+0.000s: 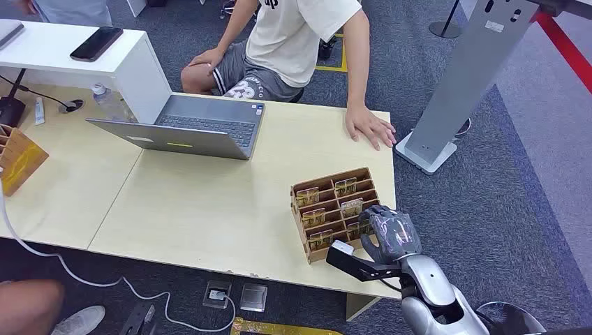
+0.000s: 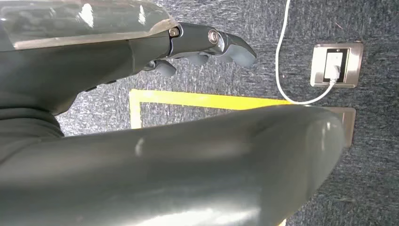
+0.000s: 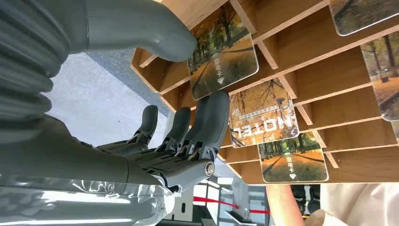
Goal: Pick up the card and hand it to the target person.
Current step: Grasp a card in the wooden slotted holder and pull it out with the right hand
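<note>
1. On the left of the desk (image 1: 209,209) stands one silver laptop (image 1: 188,129), half open. One black phone (image 1: 96,43) lies on the white raised shelf behind it, and one second wooden rack (image 1: 19,160) sits at the far left edge.
2. Right of centre stands the wooden card rack (image 1: 336,211) — slotted in rows, with six cards showing in the head view.
3. The target card (image 3: 224,56), printed with autumn trees, leans in a slot at the rack's near right end. It looks light, thin, stiff and glossy — probably slippery on its faces, so I judge the free upper edge the best place to pinch it.
4. The right hand (image 1: 392,234) is at that card: the thumb (image 3: 141,28) lies against one side and a fingertip (image 3: 214,113) just beneath its edge, the fingers apart and not yet closed on it.
5. The left hand (image 2: 207,44) hangs over the carpet, fingers loosely curled and holding nothing.
6. One person (image 1: 300,42) sits across the desk, a hand (image 1: 370,127) flat on its far right edge.
</note>
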`<action>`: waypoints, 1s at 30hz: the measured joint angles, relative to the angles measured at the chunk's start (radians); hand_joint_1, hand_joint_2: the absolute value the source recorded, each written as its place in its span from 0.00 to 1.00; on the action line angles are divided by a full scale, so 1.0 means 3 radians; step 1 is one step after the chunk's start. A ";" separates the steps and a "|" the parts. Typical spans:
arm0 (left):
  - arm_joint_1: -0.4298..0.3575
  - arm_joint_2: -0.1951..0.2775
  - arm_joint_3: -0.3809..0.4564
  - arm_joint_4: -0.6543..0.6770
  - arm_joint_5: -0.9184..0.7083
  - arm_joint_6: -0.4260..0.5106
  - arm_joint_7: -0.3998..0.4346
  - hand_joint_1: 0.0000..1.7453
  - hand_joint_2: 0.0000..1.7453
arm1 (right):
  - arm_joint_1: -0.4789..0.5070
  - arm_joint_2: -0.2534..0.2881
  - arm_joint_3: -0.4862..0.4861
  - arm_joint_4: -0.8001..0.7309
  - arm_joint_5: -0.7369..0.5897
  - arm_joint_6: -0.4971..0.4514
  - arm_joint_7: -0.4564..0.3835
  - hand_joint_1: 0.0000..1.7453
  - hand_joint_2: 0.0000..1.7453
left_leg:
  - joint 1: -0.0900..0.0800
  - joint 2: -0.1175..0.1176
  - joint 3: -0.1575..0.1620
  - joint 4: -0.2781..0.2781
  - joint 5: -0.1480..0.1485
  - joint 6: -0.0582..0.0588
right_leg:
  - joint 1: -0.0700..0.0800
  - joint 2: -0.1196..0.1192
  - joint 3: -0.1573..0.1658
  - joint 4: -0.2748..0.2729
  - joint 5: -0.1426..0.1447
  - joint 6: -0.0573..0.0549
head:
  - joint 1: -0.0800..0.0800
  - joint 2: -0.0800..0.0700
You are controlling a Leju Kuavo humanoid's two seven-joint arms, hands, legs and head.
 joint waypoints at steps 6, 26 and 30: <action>0.0000 0.0000 0.0000 0.0000 0.0000 -0.0002 -0.0001 0.00 0.00 | -0.0002 0.0017 0.0000 0.0044 -0.0002 -0.0007 -0.0009 0.50 1.00 | 0.0000 0.0000 0.0000 0.0000 0.0000 0.0000 | 0.0000 0.0000 0.0000 0.0000 0.0000 0.0000 | -0.0001 0.0000; 0.0000 0.0009 0.0000 0.0000 0.0000 -0.0020 -0.0002 0.00 0.00 | -0.0017 0.0030 -0.0003 0.0094 -0.0020 -0.0036 -0.0014 0.75 1.00 | 0.0000 0.0000 0.0001 0.0000 0.0000 0.0000 | 0.0000 0.0000 0.0001 0.0000 0.0000 0.0000 | -0.0001 0.0000; 0.0000 0.0009 0.0000 0.0000 -0.0004 -0.0037 -0.0015 0.00 0.00 | -0.0026 0.0038 -0.0003 0.0112 -0.0020 -0.0046 -0.0033 0.74 1.00 | 0.0000 0.0000 0.0001 0.0000 0.0000 0.0000 | 0.0000 0.0000 0.0001 0.0000 0.0000 0.0000 | 0.0000 0.0000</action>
